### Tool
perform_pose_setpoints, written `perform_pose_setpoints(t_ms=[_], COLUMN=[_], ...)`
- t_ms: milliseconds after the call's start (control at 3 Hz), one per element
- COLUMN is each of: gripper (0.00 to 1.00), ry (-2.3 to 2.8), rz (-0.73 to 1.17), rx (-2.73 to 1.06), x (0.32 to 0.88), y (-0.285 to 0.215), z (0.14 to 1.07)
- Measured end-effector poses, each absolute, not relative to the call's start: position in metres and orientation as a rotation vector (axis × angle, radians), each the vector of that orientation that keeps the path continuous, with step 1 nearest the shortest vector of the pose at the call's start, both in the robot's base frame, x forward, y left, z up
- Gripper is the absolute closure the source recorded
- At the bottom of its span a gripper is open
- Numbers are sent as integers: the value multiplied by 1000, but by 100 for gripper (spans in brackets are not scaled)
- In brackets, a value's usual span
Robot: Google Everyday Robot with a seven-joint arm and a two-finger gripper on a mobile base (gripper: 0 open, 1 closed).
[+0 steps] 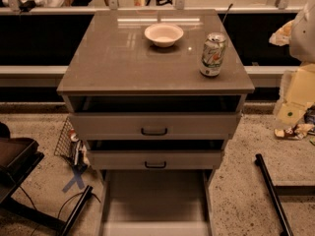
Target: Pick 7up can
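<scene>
The 7up can (213,54) stands upright on the grey cabinet top (123,63), near its right edge. It is pale silver and green with a red mark and a shiny top. My arm and gripper (291,113) hang at the right edge of the view, beside the cabinet. The gripper is right of the can, higher than it and well apart from it, and holds nothing that I can see.
A shallow white bowl (164,34) sits at the back middle of the top, left of the can. Three drawers (154,127) below are pulled open, the lowest furthest. A wire basket (69,144) and black legs (273,195) stand on the floor.
</scene>
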State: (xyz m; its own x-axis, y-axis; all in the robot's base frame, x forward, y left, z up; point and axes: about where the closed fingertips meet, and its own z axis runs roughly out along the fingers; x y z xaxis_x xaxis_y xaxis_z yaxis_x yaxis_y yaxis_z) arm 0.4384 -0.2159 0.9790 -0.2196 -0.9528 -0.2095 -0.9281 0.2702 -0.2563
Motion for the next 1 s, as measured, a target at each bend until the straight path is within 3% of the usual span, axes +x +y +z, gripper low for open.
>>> perform_pose_setpoints(t_ms=[667,1000], gripper=[0,0], ry=[2211,2222], rz=[-64,94], rx=[-1617,-1384], x=[441,429], y=[-216,-226], z=[977,942])
